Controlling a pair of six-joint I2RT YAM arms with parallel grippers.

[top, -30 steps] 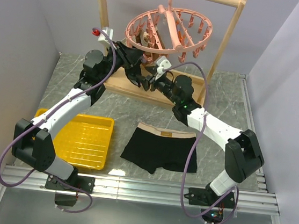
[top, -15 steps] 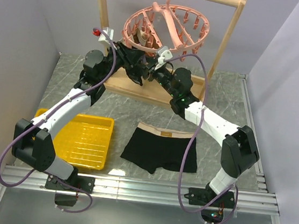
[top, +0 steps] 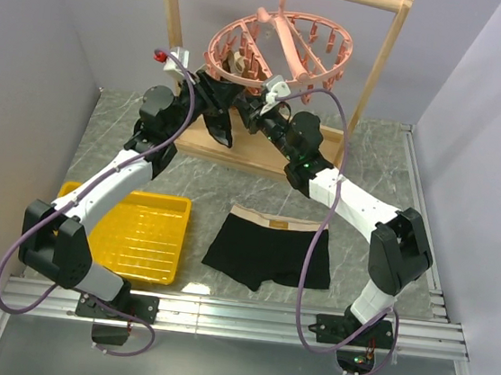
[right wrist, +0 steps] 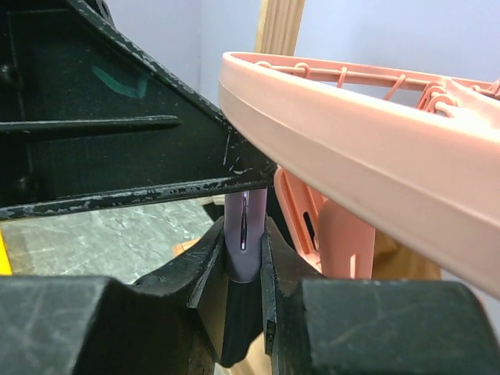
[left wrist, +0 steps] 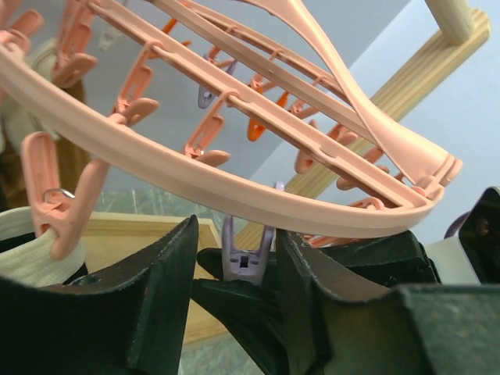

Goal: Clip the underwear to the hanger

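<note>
The underwear [top: 266,248], black boxer briefs with a tan-pink waistband, lies flat on the table in front of the arms. No gripper touches it. The salmon-pink hanger [top: 289,47] hangs tilted from the wooden rack. Its ring also shows in the left wrist view [left wrist: 195,176] and the right wrist view [right wrist: 367,156]. My right gripper [top: 252,113] [right wrist: 244,258] is shut on a lilac peg [right wrist: 244,234] under the ring's near rim. My left gripper [top: 225,112] [left wrist: 234,297] is open, its fingers either side of that peg [left wrist: 248,254].
The light wooden rack [top: 376,75] stands at the back on its base board. Another dark garment with a cream-white band [left wrist: 23,254] hangs from pegs on the ring's left side. A yellow tray [top: 141,234] sits on the table at the left.
My right gripper has risen up to the hanger's near rim and closed on the lilac peg. The hanger has tipped and shifted a little. The left gripper has barely moved.
</note>
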